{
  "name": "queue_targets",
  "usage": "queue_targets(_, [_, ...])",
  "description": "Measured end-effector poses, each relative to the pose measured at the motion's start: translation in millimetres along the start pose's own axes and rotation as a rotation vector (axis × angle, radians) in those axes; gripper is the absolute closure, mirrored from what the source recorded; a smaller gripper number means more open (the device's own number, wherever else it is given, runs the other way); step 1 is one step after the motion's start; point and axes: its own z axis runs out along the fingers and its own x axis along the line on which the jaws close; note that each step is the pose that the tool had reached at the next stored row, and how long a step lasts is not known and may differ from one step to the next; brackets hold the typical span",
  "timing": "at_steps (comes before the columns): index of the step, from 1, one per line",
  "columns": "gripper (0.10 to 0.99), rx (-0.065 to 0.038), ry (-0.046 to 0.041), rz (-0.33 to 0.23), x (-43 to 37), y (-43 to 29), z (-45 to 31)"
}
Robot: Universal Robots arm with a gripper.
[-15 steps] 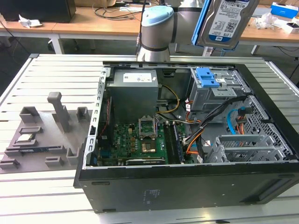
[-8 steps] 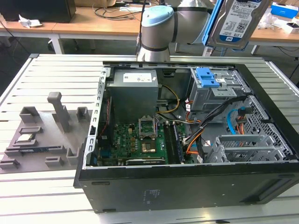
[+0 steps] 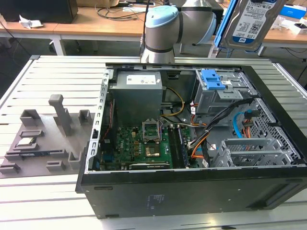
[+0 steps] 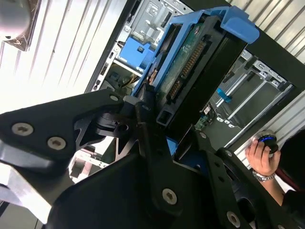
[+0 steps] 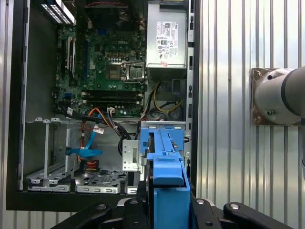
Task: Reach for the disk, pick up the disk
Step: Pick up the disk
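One gripper (image 4: 162, 138): its two black fingers (image 4: 147, 129) are pinched on the disk, one on each side of the blue bracket, as both wrist views show.
Grip reason: holding the drive by its edges, on the bracket, keeps the fingers off the label face and the connector edge, which I judge is why it is taken this way.
Disk (image 3: 252, 21): clamped between the fingers and lifted clear of the case, at the far right of the exterior view, label facing the camera and standing roughly upright.
Disk in the wrist views: the blue bracket (image 5: 167, 181) runs straight out from the fingers; in the second wrist view the connector edge (image 4: 190, 62) points toward the gripper.
Task state: the pick-up looks done, since the drive hangs in the air with nothing under it.
Drive cage (image 3: 218, 91): grey metal with a blue latch (image 3: 213, 79), at the far right corner of the computer case (image 3: 192, 191), below the held disk and apart from it.
Case interior: lid off, motherboard (image 3: 139, 146) near the exterior view's left, power supply (image 3: 136, 91) beyond it, cables (image 3: 201, 139) in the middle.
Grey fixture (image 3: 48, 136): on the slatted table (image 3: 48, 201), well left of the case.
Hand (image 4: 262, 157): a person's, holding a small round object beside the case in the second wrist view.
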Motion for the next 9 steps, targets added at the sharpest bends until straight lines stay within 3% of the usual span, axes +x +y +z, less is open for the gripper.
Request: queue_targets(9, [0.722,0.0,0.0001,0.0,20.6,0.3,0.5])
